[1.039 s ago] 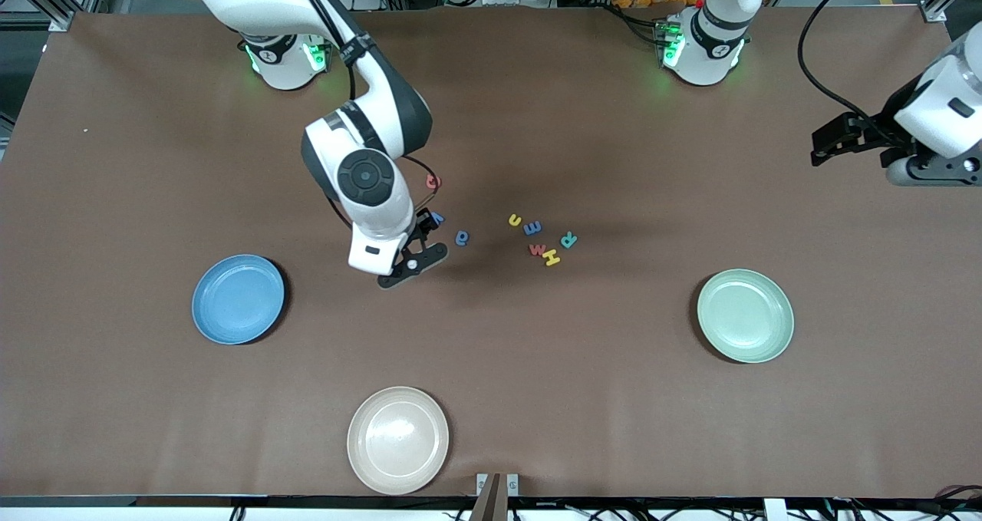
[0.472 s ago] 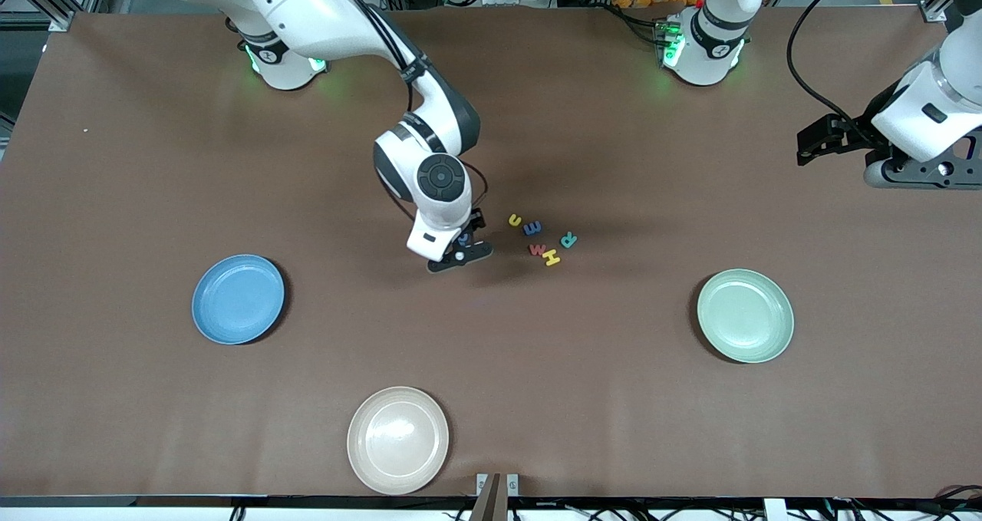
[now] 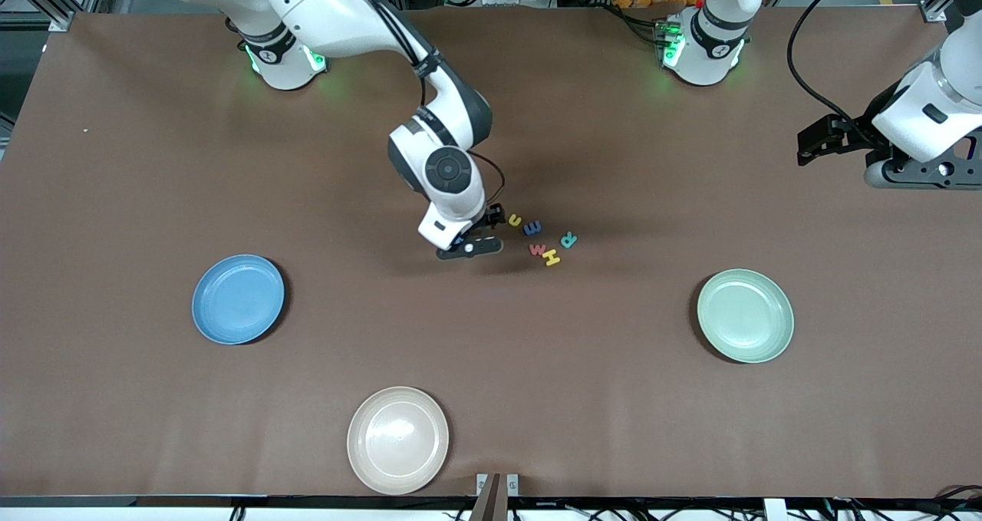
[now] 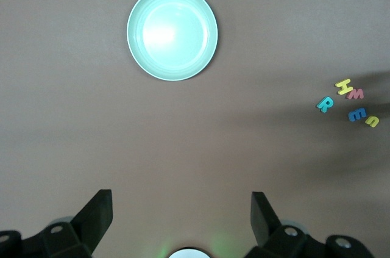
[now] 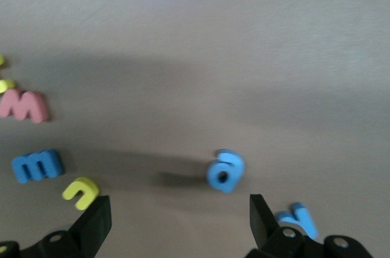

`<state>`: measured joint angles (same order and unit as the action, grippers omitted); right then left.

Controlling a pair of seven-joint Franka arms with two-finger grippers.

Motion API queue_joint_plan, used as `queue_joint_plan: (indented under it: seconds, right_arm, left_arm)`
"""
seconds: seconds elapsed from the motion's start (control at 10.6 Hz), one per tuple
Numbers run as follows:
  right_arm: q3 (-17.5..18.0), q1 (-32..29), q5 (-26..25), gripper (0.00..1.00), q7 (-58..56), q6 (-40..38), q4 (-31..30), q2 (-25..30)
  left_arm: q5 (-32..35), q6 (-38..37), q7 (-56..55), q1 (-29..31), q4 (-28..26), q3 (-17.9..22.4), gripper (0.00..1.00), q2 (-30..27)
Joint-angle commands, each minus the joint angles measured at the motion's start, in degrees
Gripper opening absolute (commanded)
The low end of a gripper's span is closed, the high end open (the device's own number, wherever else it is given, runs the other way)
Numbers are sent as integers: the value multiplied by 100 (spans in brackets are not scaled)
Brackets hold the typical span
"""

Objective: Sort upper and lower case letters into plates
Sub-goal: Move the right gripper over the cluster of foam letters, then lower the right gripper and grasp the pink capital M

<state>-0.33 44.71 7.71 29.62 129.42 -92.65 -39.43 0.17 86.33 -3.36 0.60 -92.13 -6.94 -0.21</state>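
while both the blue plate (image 3: 238, 299) and the mint plate (image 3: 745, 315) hold nothing, sorting is not begun. the letters (image 3: 541, 239) lie on the table (image 3: 491, 367) between the plates. the right gripper (image 3: 477, 239), fingers apart and empty, hovers just beside the letters. the left gripper (image 3: 832, 139) waits, fingers apart, well apart from the letters.

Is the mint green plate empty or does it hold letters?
Empty: the mint green plate shows a bare inside; the letters lie on the table.
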Motion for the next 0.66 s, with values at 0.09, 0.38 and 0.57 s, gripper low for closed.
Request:
queue_joint_plan:
  seconds: [0.09, 0.38, 0.57]
  right_arm:
    - [-37, 468, -24, 100, -98, 198, 868, -687]
    - [-37, 530, -15, 100, -132, 198, 1739, -1206]
    - [-46, 626, -59, 100, -682, 207, 2284, -1566]
  left_arm:
    - [150, 33, -103, -16, -69, -35, 100, -76]
    - [150, 85, -235, -25, -86, -114, 100, -32]
    - [150, 138, -305, -24, -182, -167, 100, -32]
